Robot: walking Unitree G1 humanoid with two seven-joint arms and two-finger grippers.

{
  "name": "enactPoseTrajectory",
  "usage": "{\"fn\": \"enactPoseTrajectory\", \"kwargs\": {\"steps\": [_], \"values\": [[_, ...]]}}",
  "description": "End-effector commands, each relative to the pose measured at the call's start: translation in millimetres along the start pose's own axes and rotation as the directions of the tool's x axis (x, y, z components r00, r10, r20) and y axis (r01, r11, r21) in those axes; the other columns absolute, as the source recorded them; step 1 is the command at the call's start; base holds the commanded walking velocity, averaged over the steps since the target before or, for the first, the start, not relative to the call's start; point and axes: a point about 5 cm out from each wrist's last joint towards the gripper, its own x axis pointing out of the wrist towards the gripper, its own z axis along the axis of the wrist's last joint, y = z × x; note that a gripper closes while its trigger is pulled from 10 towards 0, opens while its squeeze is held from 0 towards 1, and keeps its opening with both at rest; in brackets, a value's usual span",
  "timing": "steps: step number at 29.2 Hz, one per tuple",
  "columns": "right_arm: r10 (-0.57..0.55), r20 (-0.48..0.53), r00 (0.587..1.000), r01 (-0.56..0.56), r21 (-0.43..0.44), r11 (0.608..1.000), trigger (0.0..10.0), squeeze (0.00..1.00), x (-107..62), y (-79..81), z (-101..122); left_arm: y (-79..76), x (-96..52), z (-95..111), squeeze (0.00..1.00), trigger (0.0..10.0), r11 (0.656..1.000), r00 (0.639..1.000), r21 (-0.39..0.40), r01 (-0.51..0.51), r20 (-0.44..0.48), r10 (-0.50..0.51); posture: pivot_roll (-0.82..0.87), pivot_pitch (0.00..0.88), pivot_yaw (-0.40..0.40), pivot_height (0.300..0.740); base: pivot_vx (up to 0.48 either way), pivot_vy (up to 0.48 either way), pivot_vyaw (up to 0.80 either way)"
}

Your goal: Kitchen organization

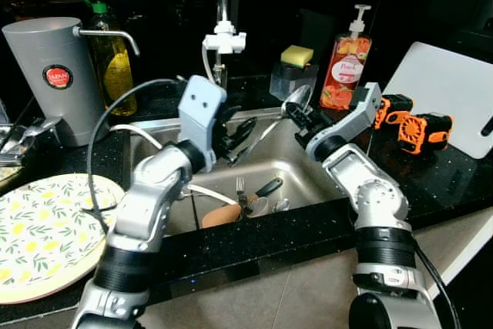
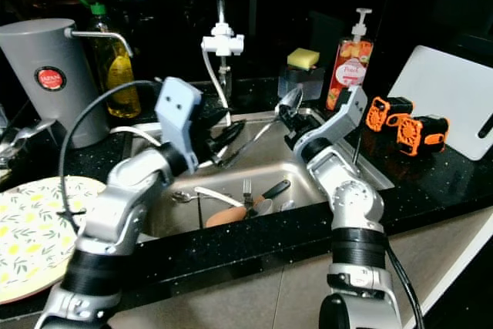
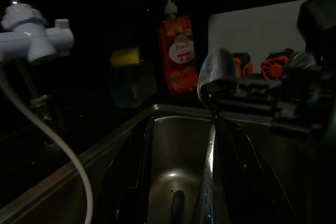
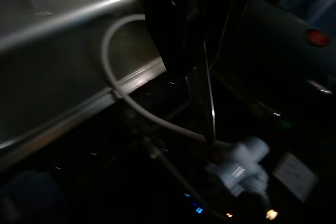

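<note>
Gripping one ladle (image 1: 295, 102) above the sink (image 1: 308, 175) — fork (image 1: 239, 187) inside — both hands clamped.

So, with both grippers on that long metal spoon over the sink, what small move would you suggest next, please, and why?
Probably open one gripper: the long silver metal spoon spans from the left gripper at its handle to the right gripper by its bowl, above the steel sink. It looks like a mid-air handover.

Dim kitchen, black speckled countertop (image 1: 431, 182).
Stainless sink (image 1: 308, 179) sunk into countertop; white tap (image 1: 223, 40) behind sink; cabinet fronts (image 1: 462, 240) below countertop; dark wall behind tap.
</note>
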Motion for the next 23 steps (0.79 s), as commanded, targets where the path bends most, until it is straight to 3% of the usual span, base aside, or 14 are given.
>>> {"fn": "enactPoseTrajectory", "kwargs": {"steps": [1,6,8,9,12,15,18,23], "values": [[-0.053,-0.019,0.998,0.051,-0.087,0.995,10.0,0.0,5.0,-6.1,-6.9,-0.1,-6.1,5.6,0.0,10.0,1.0,1.0,0.007,-0.001,0.006,0.001,0.16,0.035,-0.05,0.74,0.0,0.0,0.0],[-0.142,-0.054,0.988,0.128,-0.207,0.97,10.0,0.0,14.8,-12.9,-16.2,-4.1,-12.0,9.9,0.0,10.0,1.0,1.0,0.014,-0.006,0.009,0.006,0.19,0.041,-0.07,0.74,0.0,0.0,0.0],[-0.216,-0.081,0.973,0.174,-0.358,0.917,10.0,0.0,21.3,-16.7,-26.0,-8.2,-17.4,10.9,0.0,10.0,1.0,1.0,0.021,-0.015,-0.001,0.015,0.21,0.051,-0.084,0.74,0.0,0.0,0.0],[-0.216,-0.081,0.973,0.174,-0.358,0.917,10.0,0.0,21.3,-16.7,-26.0,-8.2,-17.4,10.9,0.0,10.0,1.0,1.0,0.021,-0.015,-0.001,0.015,0.21,0.051,-0.084,0.74,0.0,0.0,0.0],[-0.3,-0.15,0.942,0.195,-0.48,0.855,10.0,0.0,21.9,-22.9,-48.7,-13.6,-26.1,9.5,0.0,10.0,0.999,0.999,0.014,-0.035,-0.029,0.036,0.25,0.073,-0.105,0.74,0.0,0.0,0.0],[-0.315,-0.184,0.931,0.19,-0.494,0.848,10.0,0.0,20.1,-25.7,-58.1,-15.4,-29.6,9.0,0.0,10.0,0.999,0.998,0.012,-0.045,-0.042,0.045,0.27,0.088,-0.115,0.74,0.0,0.0,0.0],[-0.331,-0.256,0.908,0.167,-0.504,0.848,10.0,0.0,14.1,-33.4,-80.1,-19.9,-42.7,8.3,0.0,10.0,0.997,0.993,-0.003,-0.076,-0.085,0.076,0.3,0.121,-0.126,0.74,0.0,0.0,0.0],[-0.347,-0.27,0.898,0.192,-0.468,0.863,10.0,0.0,10.3,-40.6,-85.7,-24.8,-52.9,7.9,0.0,10.0,0.996,0.989,-0.011,-0.087,-0.125,0.085,0.33,0.172,-0.122,0.74,0.0,0.0,0.0]]}}
